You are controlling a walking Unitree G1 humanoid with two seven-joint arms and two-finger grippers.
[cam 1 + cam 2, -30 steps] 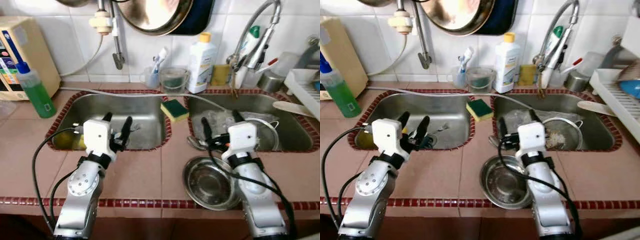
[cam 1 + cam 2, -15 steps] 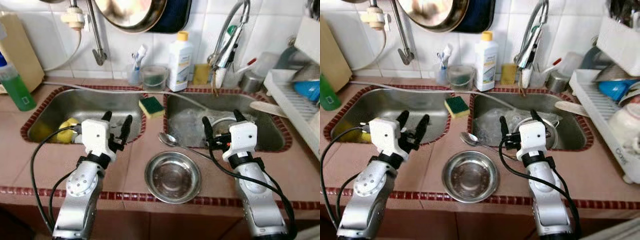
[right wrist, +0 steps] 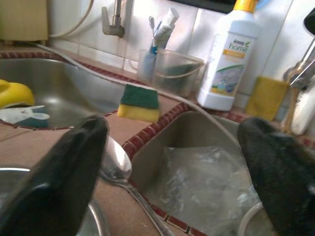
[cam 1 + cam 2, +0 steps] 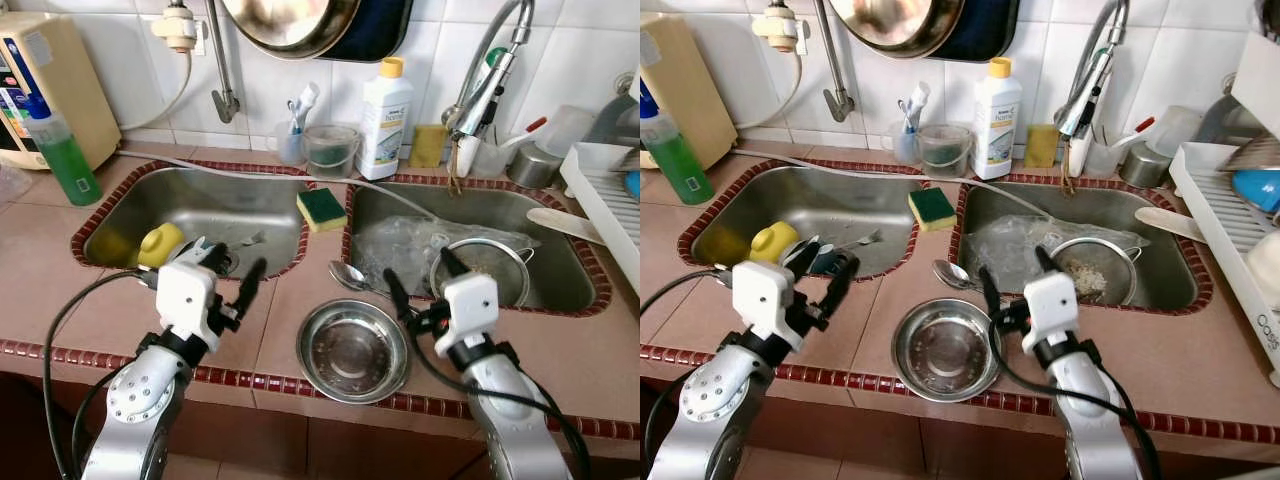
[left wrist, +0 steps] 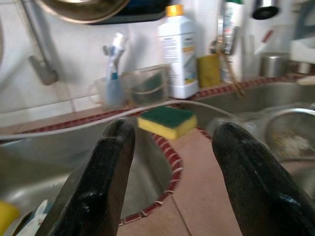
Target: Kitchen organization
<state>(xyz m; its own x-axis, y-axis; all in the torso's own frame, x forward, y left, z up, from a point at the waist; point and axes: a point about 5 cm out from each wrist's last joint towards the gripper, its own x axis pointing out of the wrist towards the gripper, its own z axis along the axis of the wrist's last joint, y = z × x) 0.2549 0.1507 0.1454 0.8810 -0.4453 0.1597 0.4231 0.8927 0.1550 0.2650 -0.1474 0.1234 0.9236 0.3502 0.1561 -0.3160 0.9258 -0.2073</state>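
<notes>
The steel bowl (image 4: 352, 348) sat at the counter's front edge, just left of the right gripper (image 4: 418, 282), whose fingers stood wide apart, empty; the left gripper (image 4: 228, 268), likewise spread and empty, hovered farther off; beyond the bowl the spoon (image 4: 349, 276) lay bowl-end leftward, handle running right toward the right gripper, the nearer arm.

bright even light, steel glare, wrist views softly blurred
</notes>
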